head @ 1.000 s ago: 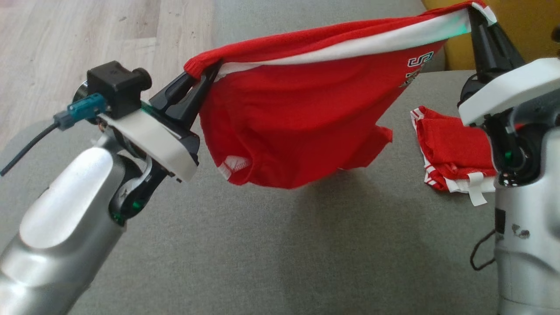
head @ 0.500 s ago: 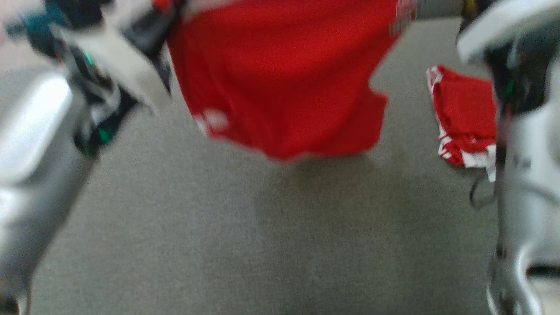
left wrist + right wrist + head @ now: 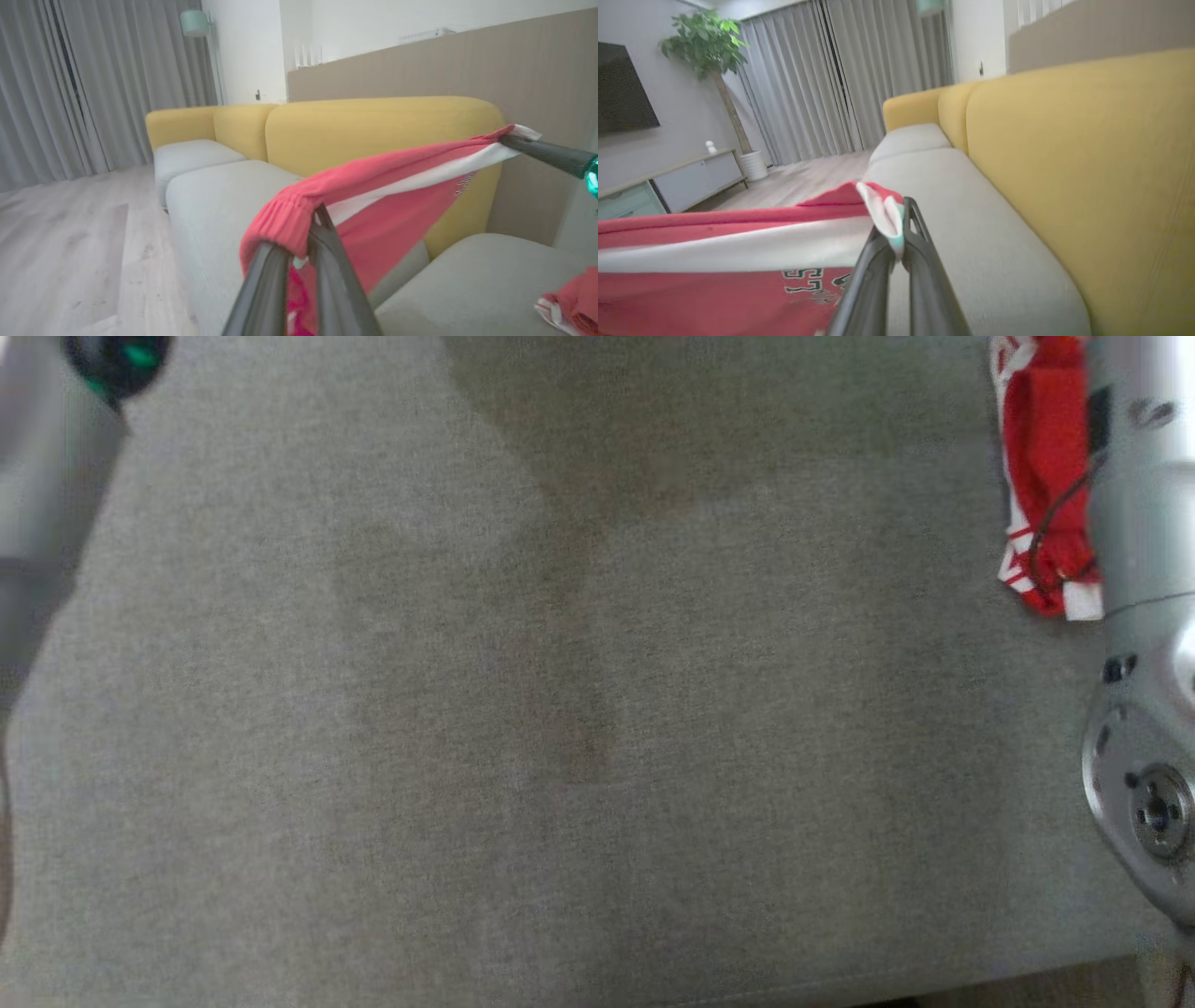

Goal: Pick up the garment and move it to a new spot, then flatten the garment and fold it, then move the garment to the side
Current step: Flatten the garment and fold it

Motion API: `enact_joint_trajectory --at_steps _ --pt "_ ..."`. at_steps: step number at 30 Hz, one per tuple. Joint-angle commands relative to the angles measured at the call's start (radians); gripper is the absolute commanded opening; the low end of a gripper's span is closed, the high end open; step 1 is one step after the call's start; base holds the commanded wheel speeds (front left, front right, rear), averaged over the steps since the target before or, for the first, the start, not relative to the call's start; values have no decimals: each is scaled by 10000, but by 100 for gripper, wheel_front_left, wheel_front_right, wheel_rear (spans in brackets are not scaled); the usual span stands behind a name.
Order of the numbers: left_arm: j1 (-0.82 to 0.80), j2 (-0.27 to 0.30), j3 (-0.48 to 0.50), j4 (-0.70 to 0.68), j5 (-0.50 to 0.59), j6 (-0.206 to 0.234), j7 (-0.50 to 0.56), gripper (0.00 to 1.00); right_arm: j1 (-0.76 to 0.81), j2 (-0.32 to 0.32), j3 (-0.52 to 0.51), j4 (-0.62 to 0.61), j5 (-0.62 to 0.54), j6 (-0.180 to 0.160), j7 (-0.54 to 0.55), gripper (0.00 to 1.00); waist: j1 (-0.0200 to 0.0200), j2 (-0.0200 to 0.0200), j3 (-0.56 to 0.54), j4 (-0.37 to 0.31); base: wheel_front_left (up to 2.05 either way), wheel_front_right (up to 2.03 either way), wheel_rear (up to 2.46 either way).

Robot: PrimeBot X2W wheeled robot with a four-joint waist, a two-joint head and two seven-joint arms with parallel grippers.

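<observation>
Left gripper [image 3: 303,245] clenched one waistband corner and right gripper [image 3: 896,228] pinched the other, so the garment [image 3: 383,186] hung stretched in the air above the sofa [image 3: 210,200] seat (taut enough, I'd judge, to lay flat).

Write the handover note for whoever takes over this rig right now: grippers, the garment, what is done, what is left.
The left gripper is shut on the red garment, pinching the gathered end of its waistband.
The right gripper is shut on the waistband's other end, by the white strip.
The red garment hangs stretched in the air between the two, above the grey sofa seat. A second red garment lies on the seat at the robot's right.
Done: the pick-up.
Left: lay it on a new spot, flatten it, fold it, move it aside.
</observation>
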Motion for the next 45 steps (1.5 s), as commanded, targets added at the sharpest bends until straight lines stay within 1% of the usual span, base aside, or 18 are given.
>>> enact_joint_trajectory --at_steps 1,5,9,12,16,17,26,32,36,40,42,45 --pt "-361 490 72 -82 -84 24 -197 0 -174 114 32 1 120 -9 -98 0 -5 1 133 109 0 0 0" --pt "244 599 -1330 71 -446 23 -794 0 285 114 -106 1702 222 -9 177 0 -5 1 27 262 0 0 0" --pt "993 868 -2700 -110 -759 22 -1206 0 753 114 -334 3064 -150 -9 826 0 -5 1 -269 345 0 0 0" --pt "1545 1093 -3599 -327 -942 22 -1396 0 1106 92 -441 3447 -389 -9 1232 0 -5 1 -605 403 0 0 0" --pt "2341 1313 -4125 -568 -1013 22 -1543 0 1600 46 -318 3601 -526 -9 1582 0 -5 1 -1131 455 0 0 0" --pt "2341 1313 -4125 -568 -1013 22 -1543 0 1600 46 -318 3601 -526 -9 1582 0 -5 1 -1131 455 0 0 0" --pt "4304 1286 -4339 -1210 -340 22 -1624 0 2873 -19 386 3466 -49 -9 1803 0 -5 1 -2351 484 0 0 0" --pt "5739 1076 -3824 -1617 171 43 -1627 0 4112 -137 1052 2868 776 -9 2138 0 -5 1 -3231 400 0 0 0" --pt "6659 950 -3354 -2113 497 173 -1627 0 5015 -448 1470 2090 1475 -9 2582 0 -5 1 -3769 338 0 0 0" --pt "7508 928 -3048 -2705 761 358 -1628 0 6083 -912 1741 1027 2170 -9 3094 0 -5 1 -4353 313 0 0 0" --pt "7907 933 -2976 -3023 832 487 -1628 0 6693 -1167 1772 416 2486 -9 3397 0 -5 1 -4629 317 0 0 0" --pt "8428 981 -3044 -3649 945 664 -1628 0 7609 -1574 1521 -575 2856 -9 3887 0 -5 1 -4868 331 0 0 0"
